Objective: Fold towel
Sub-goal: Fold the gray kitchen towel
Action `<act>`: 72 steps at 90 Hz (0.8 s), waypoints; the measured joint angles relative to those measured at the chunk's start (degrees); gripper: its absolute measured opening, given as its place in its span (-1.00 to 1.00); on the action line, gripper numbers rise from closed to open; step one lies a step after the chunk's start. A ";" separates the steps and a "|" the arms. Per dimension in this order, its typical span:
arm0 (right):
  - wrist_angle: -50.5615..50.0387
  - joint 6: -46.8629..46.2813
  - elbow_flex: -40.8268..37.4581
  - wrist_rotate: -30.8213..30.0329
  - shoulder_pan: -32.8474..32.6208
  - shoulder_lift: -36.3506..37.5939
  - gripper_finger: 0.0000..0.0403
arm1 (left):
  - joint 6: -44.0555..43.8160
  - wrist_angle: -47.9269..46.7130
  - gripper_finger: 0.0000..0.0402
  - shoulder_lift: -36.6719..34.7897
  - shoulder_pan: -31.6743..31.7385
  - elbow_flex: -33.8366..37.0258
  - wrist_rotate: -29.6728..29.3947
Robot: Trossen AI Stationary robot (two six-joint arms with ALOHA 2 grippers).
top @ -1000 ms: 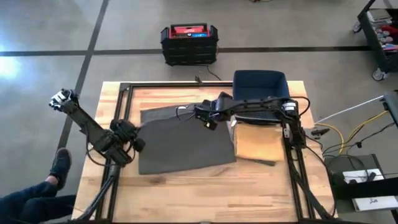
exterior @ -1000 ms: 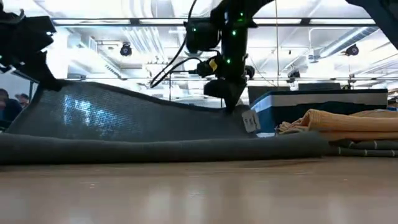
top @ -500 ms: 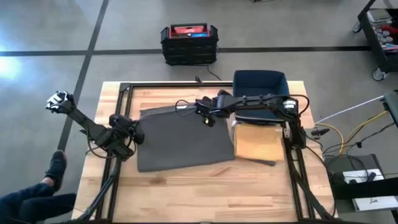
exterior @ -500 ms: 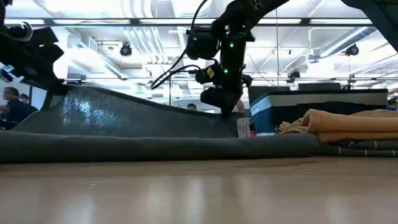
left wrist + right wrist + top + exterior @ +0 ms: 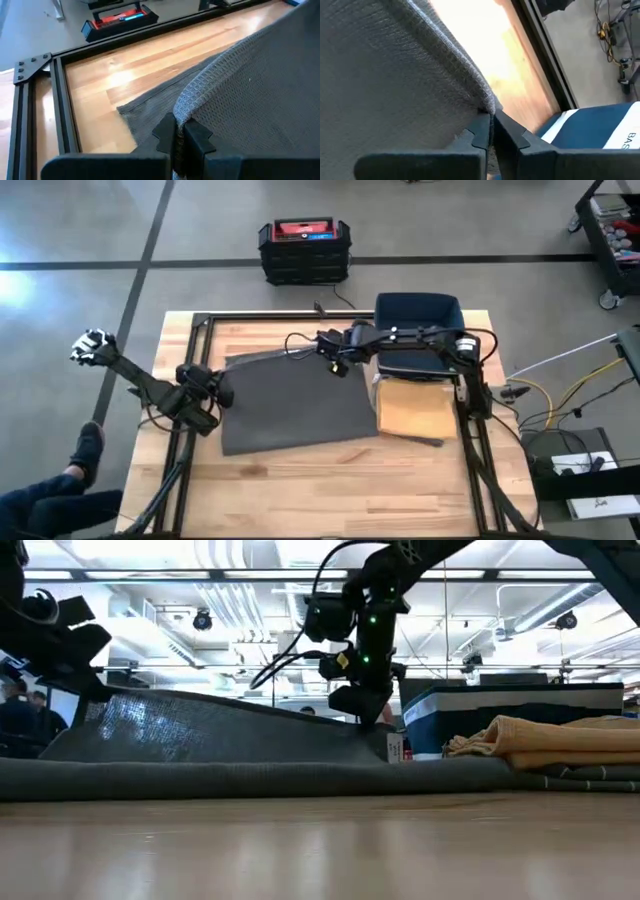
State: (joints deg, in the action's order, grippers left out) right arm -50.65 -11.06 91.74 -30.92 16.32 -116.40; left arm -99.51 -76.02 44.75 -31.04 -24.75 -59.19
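Your left gripper [image 5: 178, 134] is clamped on one corner of the grey towel [image 5: 295, 405], out at the table's left frame, and your right gripper [image 5: 492, 131] is pinched on the opposite corner near the blue bin [image 5: 418, 315]. Over the last second the left one has stayed almost still, the right one moving back toward the bin. In the low view the raised layer [image 5: 210, 725] now hangs lower and flatter over the layer beneath. You look close to laying the fold down, so check the edges line up before release. The folded tan towels [image 5: 418, 412] lie just beside it, untouched
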 joint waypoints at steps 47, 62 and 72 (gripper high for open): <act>0.25 0.53 -0.04 -0.66 1.61 -0.07 -0.42 | 6.78 5.03 -0.36 3.38 4.97 0.42 -1.42; 1.35 1.26 -0.04 -0.83 2.68 -0.07 -0.02 | 8.34 6.04 0.01 3.23 6.04 0.22 -1.49; 1.26 3.22 0.08 -0.77 3.01 -0.01 0.17 | 11.96 6.76 0.16 3.26 6.04 -1.25 -1.35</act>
State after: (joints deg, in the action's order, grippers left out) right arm -49.39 -7.85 91.82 -31.69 19.33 -116.41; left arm -87.55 -69.26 48.01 -24.99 -26.00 -60.53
